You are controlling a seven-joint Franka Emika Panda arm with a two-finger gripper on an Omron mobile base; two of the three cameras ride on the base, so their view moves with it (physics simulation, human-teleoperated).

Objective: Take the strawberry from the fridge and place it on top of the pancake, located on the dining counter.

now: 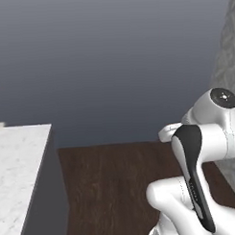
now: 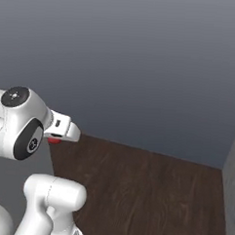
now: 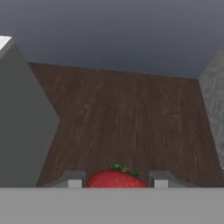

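Note:
In the hand view my gripper (image 3: 117, 181) is shut on the strawberry (image 3: 114, 179), a bright red berry with a green leaf top wedged between the two grey fingertips (image 3: 74, 179). The right base view shows a sliver of the strawberry (image 2: 54, 140) under the white hand (image 2: 62, 128), held above the floor. A corner of the white marble dining counter (image 1: 18, 166) lies at the lower left of the left base view, left of the arm. The pancake and the fridge are out of view.
Dark wooden floor (image 1: 112, 187) stretches ahead under the hand. A plain grey wall (image 1: 112, 62) closes the far side. A pale stone-textured wall (image 1: 228, 63) runs along the right. The counter's grey side panel (image 3: 22, 127) stands at the left of the hand view.

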